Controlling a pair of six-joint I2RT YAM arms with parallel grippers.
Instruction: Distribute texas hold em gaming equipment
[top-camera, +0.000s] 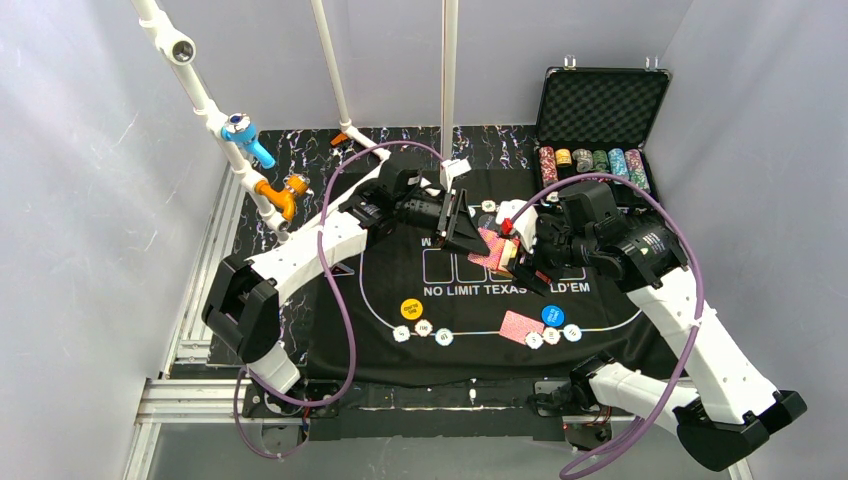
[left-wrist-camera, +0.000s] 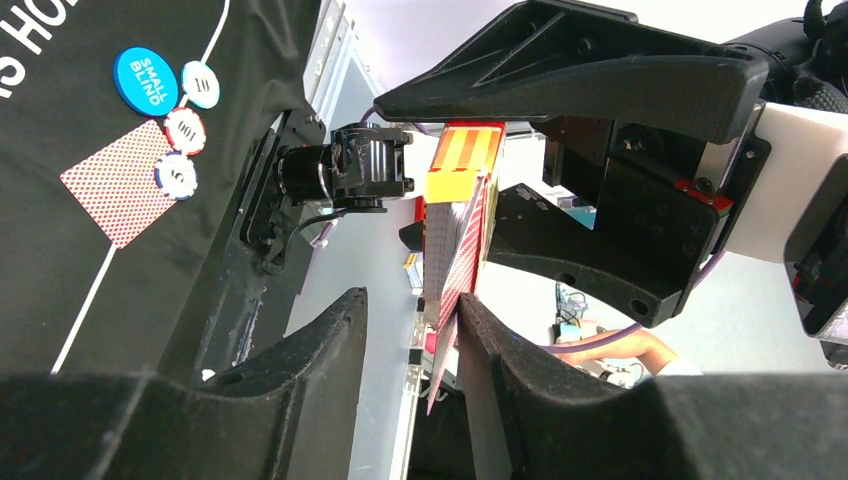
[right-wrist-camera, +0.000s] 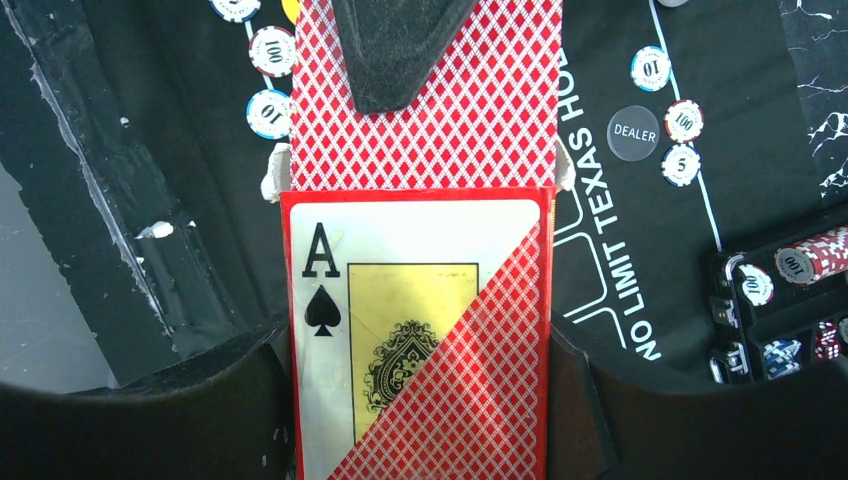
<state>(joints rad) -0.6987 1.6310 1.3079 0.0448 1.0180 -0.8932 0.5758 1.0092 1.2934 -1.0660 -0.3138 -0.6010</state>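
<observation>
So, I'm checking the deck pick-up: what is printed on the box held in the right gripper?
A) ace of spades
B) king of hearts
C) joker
A: in the right wrist view the card box, clamped in the right gripper, shows an A above a black spade.

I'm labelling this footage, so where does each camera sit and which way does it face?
Top external: above and behind, looking down on the mat; both arms show.
Left wrist: faces the card box, between its own fingers.
Right wrist: looks along the card box to the mat; own fingers below.
Both wrist views share that box.
</observation>
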